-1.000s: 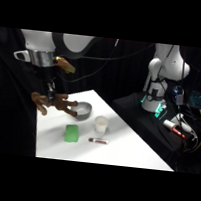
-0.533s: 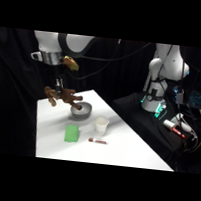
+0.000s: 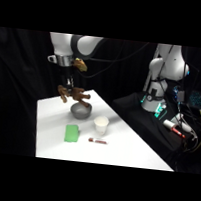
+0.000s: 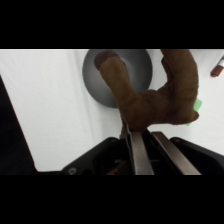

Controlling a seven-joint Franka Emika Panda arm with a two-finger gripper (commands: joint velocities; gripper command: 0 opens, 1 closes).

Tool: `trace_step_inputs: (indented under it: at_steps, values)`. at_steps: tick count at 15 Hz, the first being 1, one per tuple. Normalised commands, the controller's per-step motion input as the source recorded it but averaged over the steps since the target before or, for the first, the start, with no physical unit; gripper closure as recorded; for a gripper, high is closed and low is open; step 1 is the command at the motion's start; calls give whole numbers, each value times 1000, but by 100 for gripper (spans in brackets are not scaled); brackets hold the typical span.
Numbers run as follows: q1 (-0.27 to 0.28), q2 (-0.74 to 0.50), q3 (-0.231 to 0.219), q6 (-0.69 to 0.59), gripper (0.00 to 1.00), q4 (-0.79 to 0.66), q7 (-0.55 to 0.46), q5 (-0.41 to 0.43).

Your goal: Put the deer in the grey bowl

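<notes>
End effector (image 4: 142,145) grips deer (image 4: 150,95) above grey bowl (image 4: 95,75).

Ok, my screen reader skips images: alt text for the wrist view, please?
A brown toy deer, gripped by the end effector, hangs above a grey bowl on a white table. Green shows at the deer's right.

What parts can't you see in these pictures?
- Wrist view: the deer covers part of the grey bowl and most of the green block.
- Side view: the deer, held above the bowl, is too blurred to show its head.
- Side view: the top edge cuts off the arm's middle.
</notes>
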Motion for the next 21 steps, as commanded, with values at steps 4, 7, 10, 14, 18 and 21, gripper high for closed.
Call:
trace_step_inputs:
  at_steps: [4, 7, 10, 14, 18, 21]
  values:
    - [-70, -203, -49, 506, 94, -507, 53, 107]
    - [-67, -78, -51, 523, 94, -356, 38, 99]
    - [-41, -25, -23, 343, 94, -227, 11, 113]
    - [-4, -42, 13, 179, 55, -150, -12, 107]
    - [36, -87, 1, 84, 22, -90, 4, 41]
    - [64, -142, -21, 11, 1, -64, 23, -28]
